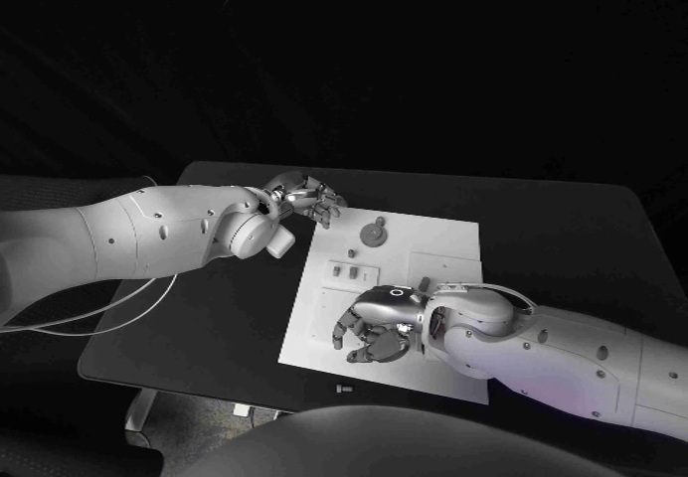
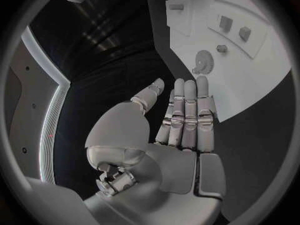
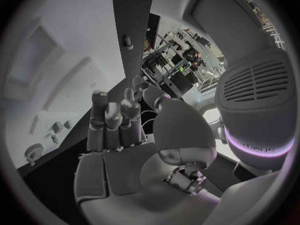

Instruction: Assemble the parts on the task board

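Note:
The white task board lies in the middle of the black table. A round gear-like part sits near its far left corner, and small block parts stand further down its left side. My left hand hovers just off the board's far left corner, fingers straight and together, holding nothing. From there the gear lies just past the fingertips. My right hand is over the board's near left part, fingers partly curled and empty.
A small loose piece lies on the table in front of the board's near edge, also seen as a small piece from the right wrist. A white cable hangs below my left arm.

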